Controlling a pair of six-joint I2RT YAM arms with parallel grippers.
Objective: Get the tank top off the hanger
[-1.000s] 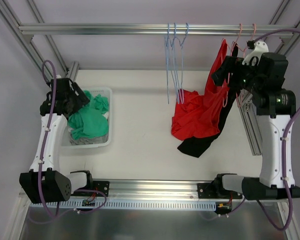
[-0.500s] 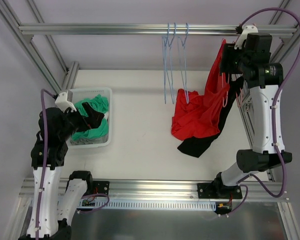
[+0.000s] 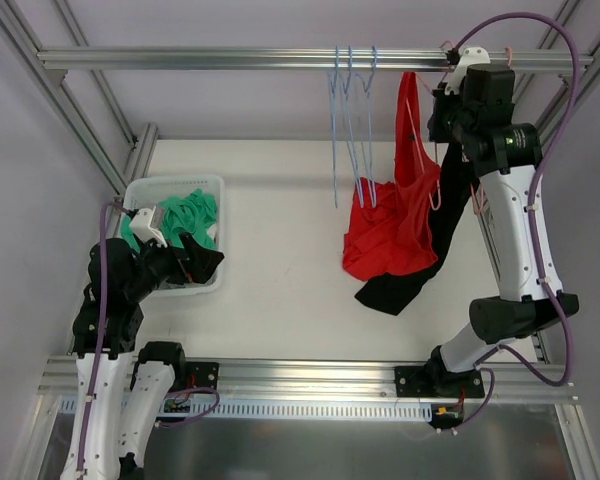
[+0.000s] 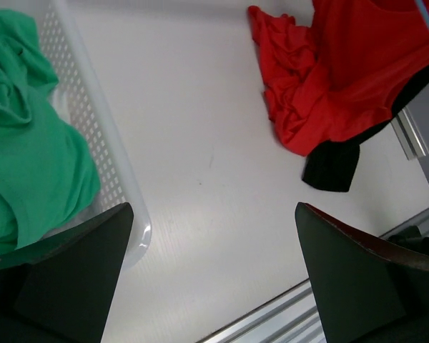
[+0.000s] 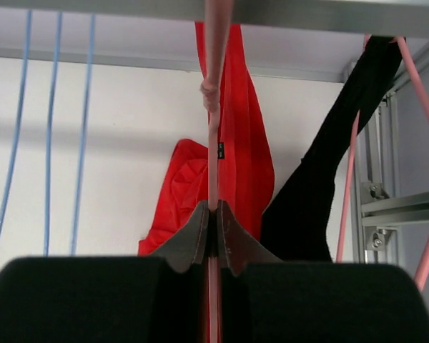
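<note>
A red tank top [image 3: 395, 225] hangs from a thin pink hanger [image 5: 213, 143] on the top rail [image 3: 230, 58], its lower part bunched on the table. My right gripper [image 3: 442, 105] is up by the rail, and in the right wrist view the right gripper [image 5: 214, 209] is shut on the hanger's wire, with the red tank top [image 5: 236, 136] just behind it. My left gripper [image 3: 205, 262] stands open by the basket's near right corner; the left gripper [image 4: 213, 214] has bare table between its fingers, and the red tank top [image 4: 329, 78] lies far ahead.
A black garment [image 3: 410, 285] hangs on another pink hanger [image 5: 415, 71] to the right of the red one. Several empty blue hangers [image 3: 350, 120] hang mid-rail. A white basket [image 3: 175, 185] holds green clothes [image 3: 185, 215] at the left. An aluminium post [image 3: 500, 260] stands at the right.
My right gripper closed on the pink hanger and slid left along the rail, drawing the red top's upper part with it. My left arm drew back from the basket, gripper open.
</note>
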